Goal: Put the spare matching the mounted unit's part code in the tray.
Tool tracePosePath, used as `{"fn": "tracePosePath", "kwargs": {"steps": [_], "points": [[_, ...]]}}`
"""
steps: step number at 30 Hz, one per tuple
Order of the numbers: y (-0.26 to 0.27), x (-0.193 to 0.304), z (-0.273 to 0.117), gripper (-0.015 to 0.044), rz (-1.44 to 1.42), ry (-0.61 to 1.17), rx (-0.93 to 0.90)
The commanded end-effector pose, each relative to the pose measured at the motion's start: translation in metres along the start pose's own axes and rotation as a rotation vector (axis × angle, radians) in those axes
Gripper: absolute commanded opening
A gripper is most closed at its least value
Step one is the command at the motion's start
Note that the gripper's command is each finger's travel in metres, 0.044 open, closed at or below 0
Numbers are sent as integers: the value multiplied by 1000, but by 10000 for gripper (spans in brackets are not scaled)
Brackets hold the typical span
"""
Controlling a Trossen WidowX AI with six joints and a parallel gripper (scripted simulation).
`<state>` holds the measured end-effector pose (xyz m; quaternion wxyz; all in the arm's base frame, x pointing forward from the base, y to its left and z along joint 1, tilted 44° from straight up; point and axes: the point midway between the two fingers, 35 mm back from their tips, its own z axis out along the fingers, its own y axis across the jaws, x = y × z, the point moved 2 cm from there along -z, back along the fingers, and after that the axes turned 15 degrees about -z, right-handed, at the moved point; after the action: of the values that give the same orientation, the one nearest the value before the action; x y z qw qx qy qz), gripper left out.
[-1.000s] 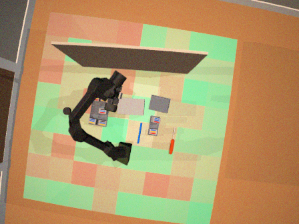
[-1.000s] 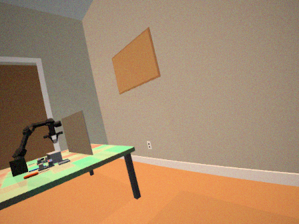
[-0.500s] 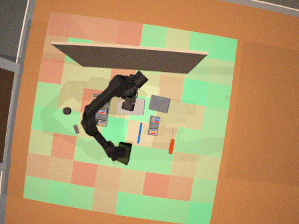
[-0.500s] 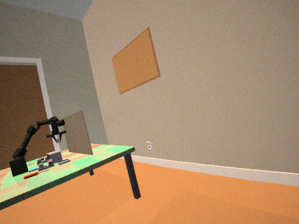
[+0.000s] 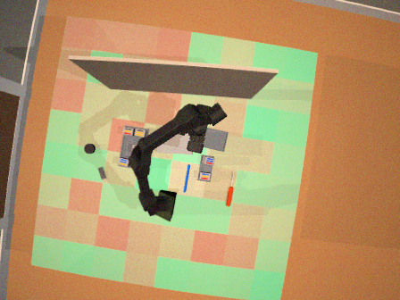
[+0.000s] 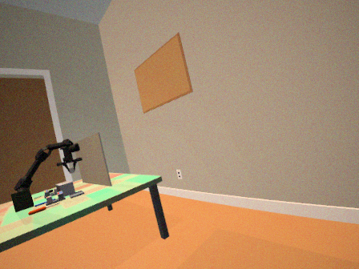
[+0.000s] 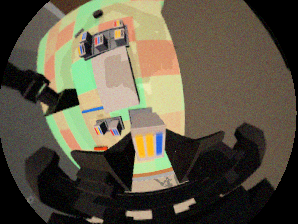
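Pincer (image 7: 148,163) grips a spare (image 7: 149,141) with yellow-blue stripes, high above the counter (image 5: 214,268), with the tray (image 7: 115,83) at about eleven o'clock in the wrist view; letting go this high, off-centre, could bounce it past the rim.

The slim matt-black six-joint arm (image 5: 147,152) is dark all over — blocky, angular links joined by rounded joint housings, rising from a squarish black base block (image 5: 166,204) whose top face catches a faint greenish sheen. From the side the links look thin and rod-like, thickening at each joint. The black parallel-jaw gripper (image 7: 150,163) shows a broad curved body with notched, stepped edges and two wedge-shaped fingers — pale patches along its lower rim are too blurred to read.
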<state>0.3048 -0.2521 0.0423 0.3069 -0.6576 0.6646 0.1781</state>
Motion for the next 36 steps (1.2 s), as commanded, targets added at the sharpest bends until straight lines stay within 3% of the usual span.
{"fn": "tracePosePath", "kwargs": {"steps": [1,9,36], "points": [[11,28,3,0,-14,0,4],[32,68,14,0,-26,-19,6],[29,72,30,0,-26,-18,7]]}}
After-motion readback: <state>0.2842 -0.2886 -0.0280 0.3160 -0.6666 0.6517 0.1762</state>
